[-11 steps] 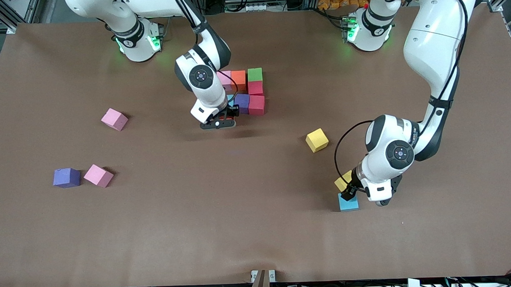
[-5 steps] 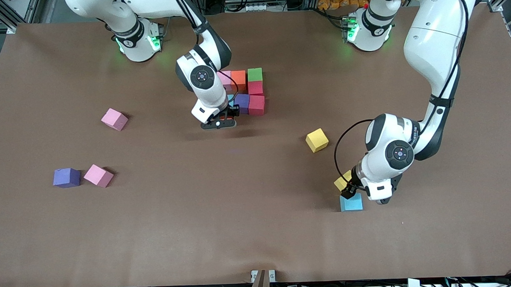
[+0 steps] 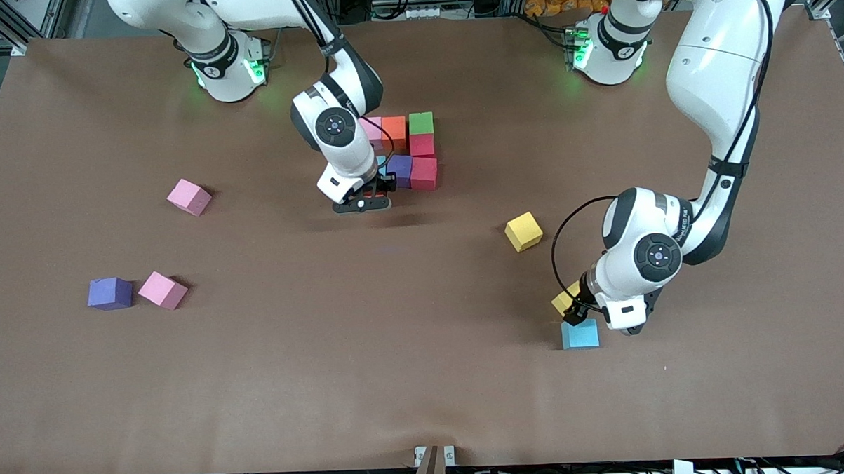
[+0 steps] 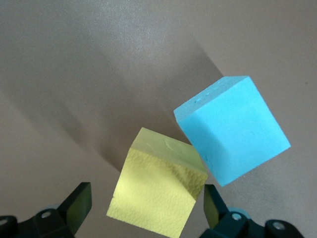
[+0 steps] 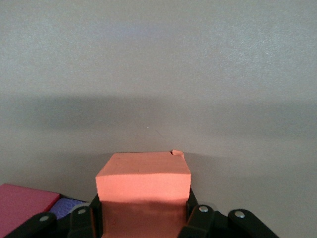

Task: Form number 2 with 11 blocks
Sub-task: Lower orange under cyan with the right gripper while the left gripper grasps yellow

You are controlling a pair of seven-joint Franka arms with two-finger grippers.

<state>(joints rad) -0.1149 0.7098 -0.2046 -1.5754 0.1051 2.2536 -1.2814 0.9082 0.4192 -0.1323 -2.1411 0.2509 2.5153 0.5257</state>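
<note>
My right gripper (image 3: 368, 195) is shut on an orange block (image 5: 143, 181), low over the table beside a cluster of touching blocks. That cluster has a pink (image 3: 370, 129), an orange (image 3: 394, 131), a green (image 3: 421, 122), two red (image 3: 422, 145) and a purple block (image 3: 400, 169); a light blue one is mostly hidden by the arm. My left gripper (image 4: 146, 208) is open with a yellow block (image 4: 157, 188) between its fingers, untouched. A light blue block (image 4: 233, 129) lies right beside that yellow one.
Another yellow block (image 3: 523, 231) lies loose toward the left arm's end. Toward the right arm's end lie a pink block (image 3: 189, 197), a second pink block (image 3: 162, 289) and a purple block (image 3: 109, 293).
The left gripper has shifted slightly over the yellow block, and the light blue block beside it has slid a little. The right gripper has barely moved with its orange block.
</note>
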